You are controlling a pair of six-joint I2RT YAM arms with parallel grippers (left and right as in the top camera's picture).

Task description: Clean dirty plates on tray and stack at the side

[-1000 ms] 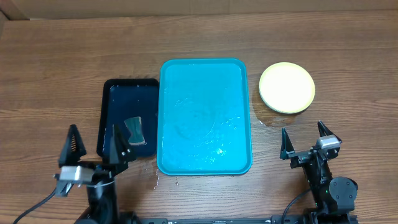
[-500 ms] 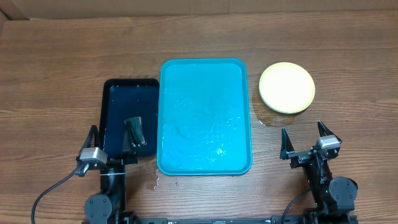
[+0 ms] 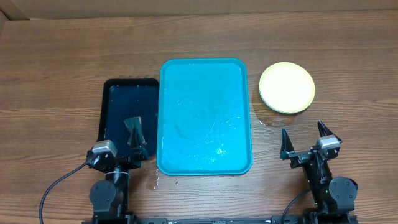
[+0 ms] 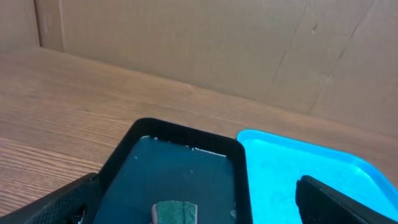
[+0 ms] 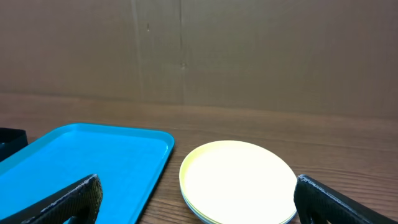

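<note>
Plates (image 3: 286, 88) are being shown stacked on the surface (image 3: 56, 68) just right of the tray (image 3: 204, 115), itself bare and wet; nothing is being judged left to clean. Left end effector (image 4: 198, 180) and right end effector (image 3: 302, 130) are being held spread, gripping nothing.

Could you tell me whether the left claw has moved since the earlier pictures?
Yes: the left claw has shifted right, toward the dark tray.

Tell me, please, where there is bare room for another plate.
The turquoise tray is bare inside. Bare table lies beyond both trays, left of the dark tray, right of the plate stack. Crowded: near the left gripper and right gripper.
</note>
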